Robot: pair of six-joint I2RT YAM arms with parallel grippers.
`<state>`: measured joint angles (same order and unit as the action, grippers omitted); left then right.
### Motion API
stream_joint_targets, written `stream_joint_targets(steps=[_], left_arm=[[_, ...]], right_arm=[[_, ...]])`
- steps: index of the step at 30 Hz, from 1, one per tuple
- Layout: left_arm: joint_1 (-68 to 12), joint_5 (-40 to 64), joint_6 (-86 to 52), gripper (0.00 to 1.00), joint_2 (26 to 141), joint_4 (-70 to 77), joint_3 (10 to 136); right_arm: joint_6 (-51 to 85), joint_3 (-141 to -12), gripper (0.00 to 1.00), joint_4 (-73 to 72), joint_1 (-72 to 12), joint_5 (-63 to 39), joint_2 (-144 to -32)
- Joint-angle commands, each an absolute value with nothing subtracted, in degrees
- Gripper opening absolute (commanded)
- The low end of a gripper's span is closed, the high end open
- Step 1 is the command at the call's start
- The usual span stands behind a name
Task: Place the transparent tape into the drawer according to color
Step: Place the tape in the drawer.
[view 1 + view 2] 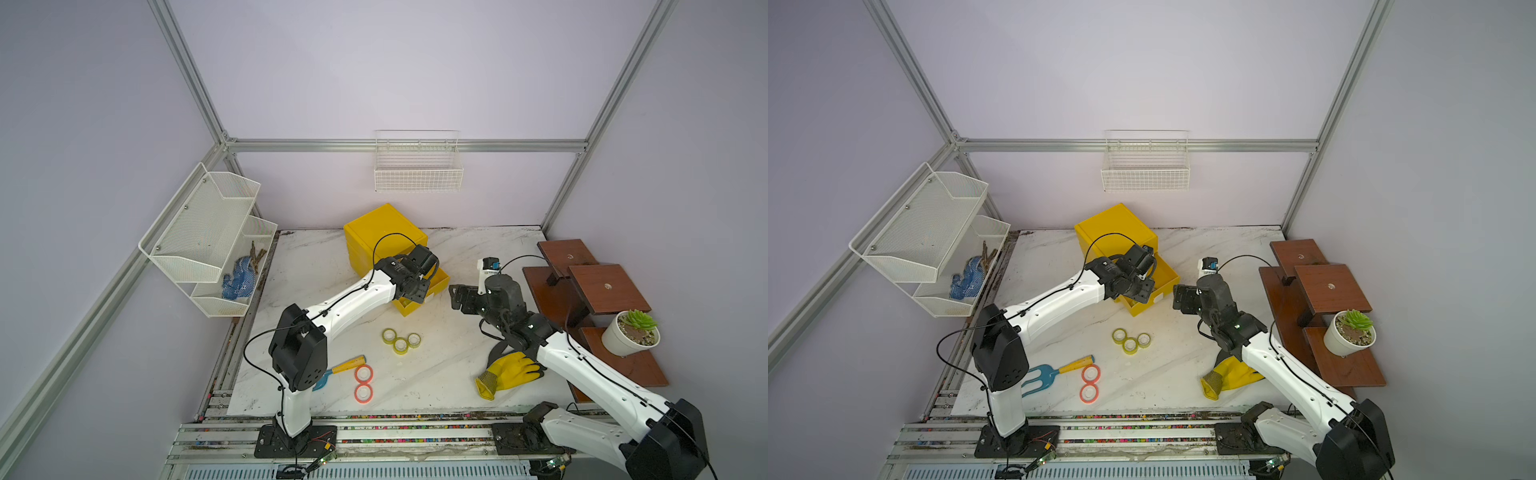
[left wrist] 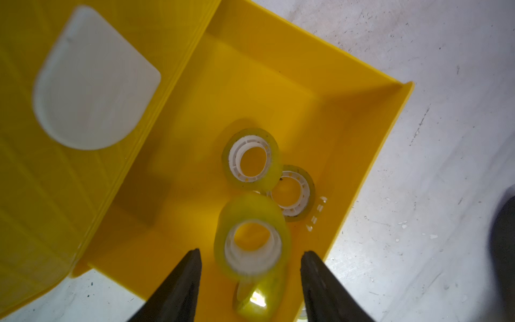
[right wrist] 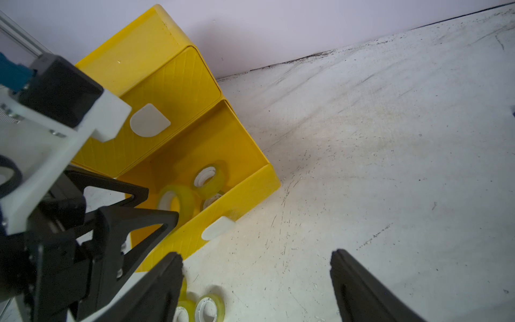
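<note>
1. Black fingertips (image 2: 189, 273) of the left claw (image 2: 250, 252) frame a yellow-green tape roll (image 2: 252, 237) above the pulled-out lower drawer (image 2: 390, 125) of a yellow drawer cabinet (image 1: 384, 232) at the back of the table (image 1: 449, 374).
2. Its jaws stand partway apart, with a gap on either side of the roll. The roll is blurred and touches neither finger, so the claw appears to hold nothing.
3. Three sister rolls (image 2: 250, 157) lie inside the drawer, one leaning on its neighbour and a third at the very edge of the left wrist view.
4. On the table in front of the drawer waits a cluster of three yellow-green rolls (image 1: 401, 341). Two pink-red tape rings (image 1: 364, 374) lie nearer the front edge, beside a blue hand fork (image 1: 1042, 376).
5. Over bare table just beside the drawer front hangs the right claw (image 3: 257, 253), wide open and empty.
6. Judged from these views, the step in hand is the drop into the yellow drawer.
7. Done well, the left claw opens until the roll is fully clear and stays over the drawer's middle.
8. It then lifts straight up past the drawer wall before swinging toward the cluster.
9. The pink-red rings likely belong in a different drawer, and the right claw does best to keep out of the left arm's path.
</note>
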<state>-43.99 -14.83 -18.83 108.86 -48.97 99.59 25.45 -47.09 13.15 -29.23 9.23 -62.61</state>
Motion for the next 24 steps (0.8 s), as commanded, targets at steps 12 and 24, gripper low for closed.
stream_joint_targets(steps=[12,24], left_arm=[[-43.6,-11.3,-19.3,0.97,95.2,-46.0,97.4],[-43.5,-19.7,-20.1,1.00,68.0,-41.5,76.3]], right_arm=[[20.9,-46.9,0.87,15.5,-29.0,-5.2,-62.5],[14.2,-52.4,0.85,27.4,-40.9,-8.0,-79.6]])
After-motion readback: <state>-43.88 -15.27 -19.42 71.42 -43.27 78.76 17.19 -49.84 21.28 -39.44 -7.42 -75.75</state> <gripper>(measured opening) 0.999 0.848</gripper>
